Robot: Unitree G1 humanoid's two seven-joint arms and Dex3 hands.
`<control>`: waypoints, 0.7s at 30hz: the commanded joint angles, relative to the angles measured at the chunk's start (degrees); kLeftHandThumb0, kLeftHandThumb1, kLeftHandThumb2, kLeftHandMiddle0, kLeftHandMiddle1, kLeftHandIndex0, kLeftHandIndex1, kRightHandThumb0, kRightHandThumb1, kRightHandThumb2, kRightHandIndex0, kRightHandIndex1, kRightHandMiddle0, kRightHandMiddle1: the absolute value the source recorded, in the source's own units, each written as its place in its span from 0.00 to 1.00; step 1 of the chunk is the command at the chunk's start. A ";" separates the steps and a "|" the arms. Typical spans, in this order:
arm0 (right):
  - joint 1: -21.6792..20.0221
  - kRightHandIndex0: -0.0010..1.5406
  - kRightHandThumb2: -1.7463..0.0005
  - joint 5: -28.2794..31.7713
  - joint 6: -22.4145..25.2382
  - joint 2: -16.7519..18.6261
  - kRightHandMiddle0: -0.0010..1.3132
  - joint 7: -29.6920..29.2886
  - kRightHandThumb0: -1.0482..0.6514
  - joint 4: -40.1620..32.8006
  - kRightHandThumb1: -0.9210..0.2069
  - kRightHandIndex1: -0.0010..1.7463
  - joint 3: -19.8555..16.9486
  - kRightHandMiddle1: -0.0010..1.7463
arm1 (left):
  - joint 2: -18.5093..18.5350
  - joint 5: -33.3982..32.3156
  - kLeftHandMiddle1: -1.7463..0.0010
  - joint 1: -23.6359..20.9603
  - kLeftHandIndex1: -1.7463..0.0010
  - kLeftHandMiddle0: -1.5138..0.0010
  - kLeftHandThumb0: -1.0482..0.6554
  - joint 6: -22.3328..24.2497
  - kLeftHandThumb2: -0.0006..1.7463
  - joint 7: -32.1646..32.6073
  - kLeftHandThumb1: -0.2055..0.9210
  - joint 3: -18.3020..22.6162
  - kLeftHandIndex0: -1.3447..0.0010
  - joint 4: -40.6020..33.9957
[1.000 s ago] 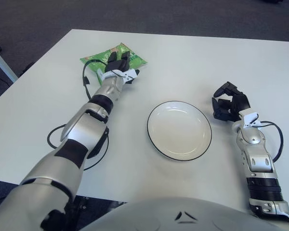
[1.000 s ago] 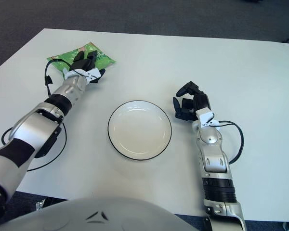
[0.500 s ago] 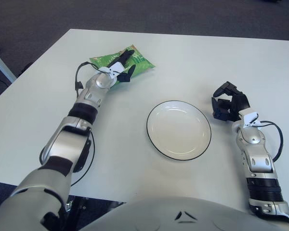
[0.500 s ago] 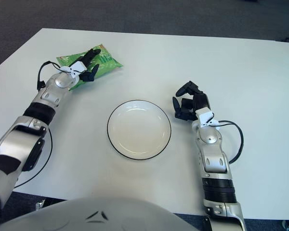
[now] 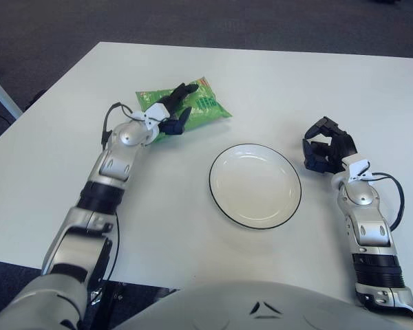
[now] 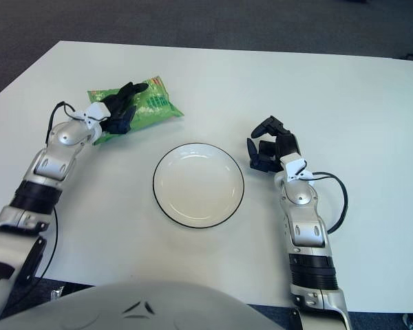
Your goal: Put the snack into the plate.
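Snack (image 5: 201,108): green packet, lying flat on the white counter (image 5: 275,82), up and to the left of the plate (image 5: 255,185), apart from it, not on it.

Left hand (image 5: 171,111) sits on the packet's near-left end, dark fingers (image 5: 185,90) laid over the top and stretched nearly straight across it. Reads as an open-handed push, though I can't tell how firm, and can't tell if the packet is lifted at all.

Change over the last second: packet has shifted right and toward the plate, and rotated a bit. The left forearm has drawn back nearer the body, still pointing forward, hand moving with the packet. So it's being dragged or pushed plate-ward; gap to the rim is closing but not closed.

Plate: empty, white with dark rim, hasn't moved.

Right hand (image 5: 328,147): just right of the plate, fingers curled, holding nothing, same pose throughout.

Judgement: transport step, roughly midway. Remaining: get the packet over the rim, release. Risk: thin bag slipping out.
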 commanded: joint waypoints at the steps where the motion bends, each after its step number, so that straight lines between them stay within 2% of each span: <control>1: 4.09 0.78 0.37 0.50 4.40 1.27 0.37 1.28 0.36 4.12 0.39 1.00 0.45 1.00 | 3.43 -2.02 0.96 4.48 0.69 0.88 0.06 2.87 0.59 -2.95 1.00 2.78 1.00 -9.72; 11: 3.45 0.79 0.35 0.19 2.86 0.97 0.38 1.51 0.36 5.63 0.41 1.00 0.29 1.00 | 5.33 0.59 0.97 5.68 0.73 0.89 0.08 6.42 0.57 -3.18 1.00 2.61 1.00 -18.93; 17: 3.46 0.79 0.34 -0.08 1.30 0.67 0.39 1.78 0.36 6.30 0.42 1.00 0.26 1.00 | 5.72 6.37 0.97 6.23 0.73 0.88 0.08 1.41 0.57 0.19 1.00 1.63 1.00 -19.22; 19: 3.41 0.80 0.34 -0.39 1.11 0.58 0.39 1.69 0.36 6.43 0.42 1.00 0.35 1.00 | 5.39 8.97 0.97 6.26 0.72 0.87 0.08 -1.12 0.56 2.29 1.00 1.02 1.00 -17.98; 21: 3.36 0.80 0.34 -0.75 1.22 0.47 0.39 1.55 0.36 6.49 0.43 1.00 0.51 1.00 | 4.62 13.26 0.97 5.58 0.72 0.87 0.08 -5.52 0.55 6.77 1.00 -0.40 1.00 -14.12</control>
